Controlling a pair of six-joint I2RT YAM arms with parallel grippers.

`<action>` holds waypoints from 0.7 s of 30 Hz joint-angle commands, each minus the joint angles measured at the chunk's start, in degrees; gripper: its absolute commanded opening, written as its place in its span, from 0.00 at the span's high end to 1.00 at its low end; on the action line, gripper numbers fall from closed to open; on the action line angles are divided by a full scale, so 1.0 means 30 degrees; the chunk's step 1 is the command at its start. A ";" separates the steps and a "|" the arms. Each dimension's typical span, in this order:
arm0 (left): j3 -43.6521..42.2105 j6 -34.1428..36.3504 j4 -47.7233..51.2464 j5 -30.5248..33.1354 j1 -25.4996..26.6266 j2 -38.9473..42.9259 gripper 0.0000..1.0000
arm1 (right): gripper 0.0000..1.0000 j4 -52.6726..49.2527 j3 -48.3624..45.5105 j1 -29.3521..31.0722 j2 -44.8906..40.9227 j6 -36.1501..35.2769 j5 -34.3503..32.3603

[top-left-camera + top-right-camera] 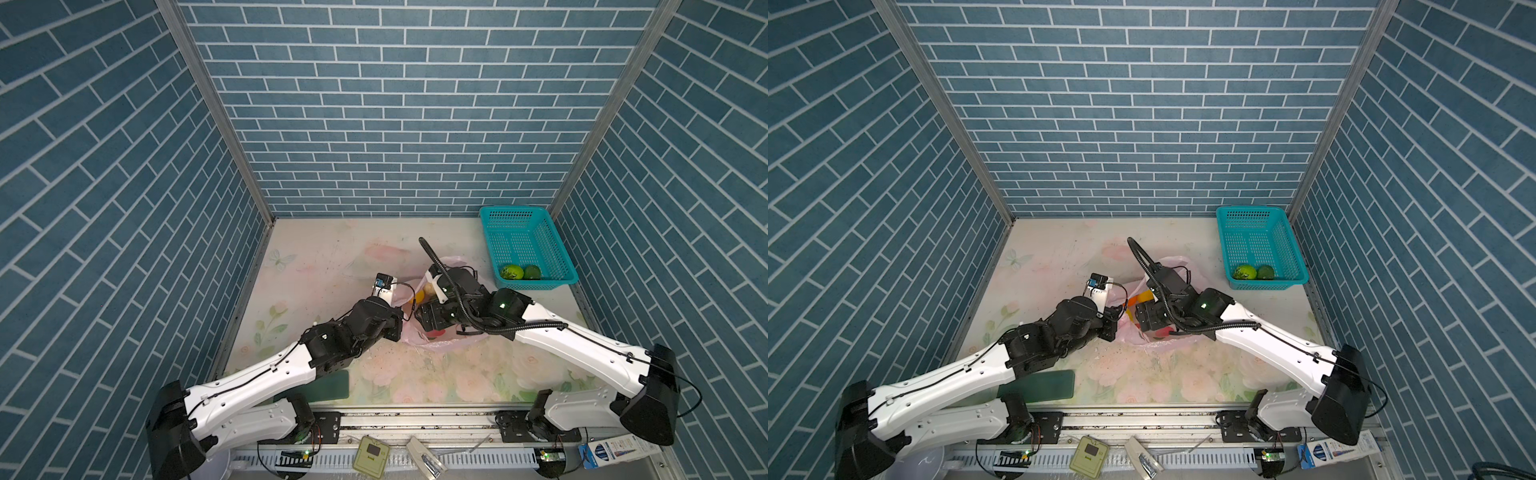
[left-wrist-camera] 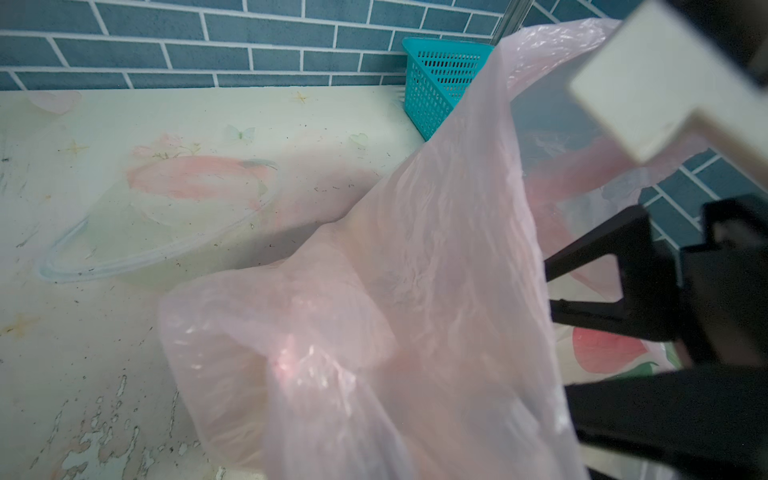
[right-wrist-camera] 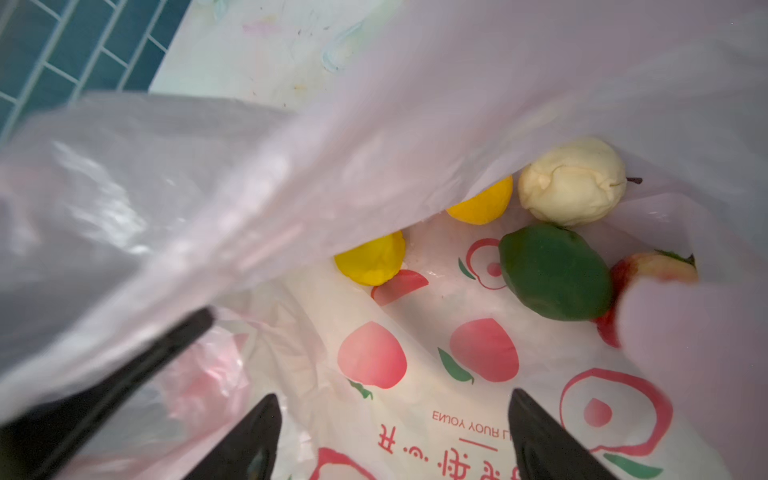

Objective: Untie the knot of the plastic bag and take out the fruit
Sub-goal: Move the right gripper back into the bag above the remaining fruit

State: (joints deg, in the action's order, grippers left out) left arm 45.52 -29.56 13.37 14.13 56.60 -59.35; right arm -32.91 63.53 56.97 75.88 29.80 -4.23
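Right wrist view: bag mouth is open and no knot is visible, so treat untying as done. L gripper (image 1: 397,326) looks clamped on the plastic bag (image 3: 415,374) rim, holding it up. R gripper (image 3: 395,436) jaws stand apart, empty, inside the mouth. Two green fruit (image 1: 512,272) lie in the basket (image 1: 552,232). You have approx. five pcs left in the bag.

plastic bag (image 1: 455,262) on table (image 1: 324,249), centre — basket (image 1: 523,243) behind-right, apart | two fruit (image 1: 512,272) in basket | other fruit (image 3: 557,272) in bag
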 commanded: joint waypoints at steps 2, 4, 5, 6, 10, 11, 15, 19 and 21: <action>0.0205 0.0113 -0.0176 0.0473 -0.0125 0.0183 1.00 | 0.20 0.1344 -0.2276 0.0570 0.0152 -0.0906 -0.1410; 0.0295 0.0131 -0.0207 0.0534 -0.0131 0.0168 1.00 | 0.21 0.1738 -0.3037 0.0738 0.0276 -0.0625 -0.1333; 0.0339 0.0149 -0.0258 0.0534 -0.0142 0.0133 1.00 | 0.21 0.1989 -0.3424 0.0752 0.0377 -0.0456 -0.1140; 0.0381 0.0157 -0.0288 0.0534 -0.0145 0.0136 1.00 | 0.21 0.2221 -0.3677 0.0785 0.0519 -0.0345 -0.1015; 0.0474 0.0264 -0.0476 0.0304 -0.0145 0.0067 1.00 | 0.21 0.3118 -0.4055 0.0728 0.1708 -0.0174 -0.0297; 0.0472 0.0288 -0.0588 0.0220 -0.0145 0.0013 1.00 | 0.21 0.3511 -0.4094 0.0698 0.1947 -0.0177 -0.0209; 0.0500 0.0534 -0.0819 -0.0279 -0.0145 -0.0108 1.00 | 0.20 0.4283 -0.3439 0.0175 0.2889 -0.0109 0.0114; 0.0415 0.0538 -0.0924 -0.0741 -0.0145 -0.0108 1.00 | 0.20 0.4892 -0.2572 -0.1042 0.3879 0.1146 0.0754; 0.0355 0.0537 -0.0940 -0.0885 -0.0145 -0.0108 1.00 | 0.21 0.5062 -0.2045 -0.1623 0.4470 0.1920 0.0986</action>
State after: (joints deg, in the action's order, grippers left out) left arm 45.52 -28.69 11.62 12.62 56.51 -59.59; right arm -20.18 53.67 54.08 87.57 31.29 -2.76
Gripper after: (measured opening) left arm 0.044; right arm 0.793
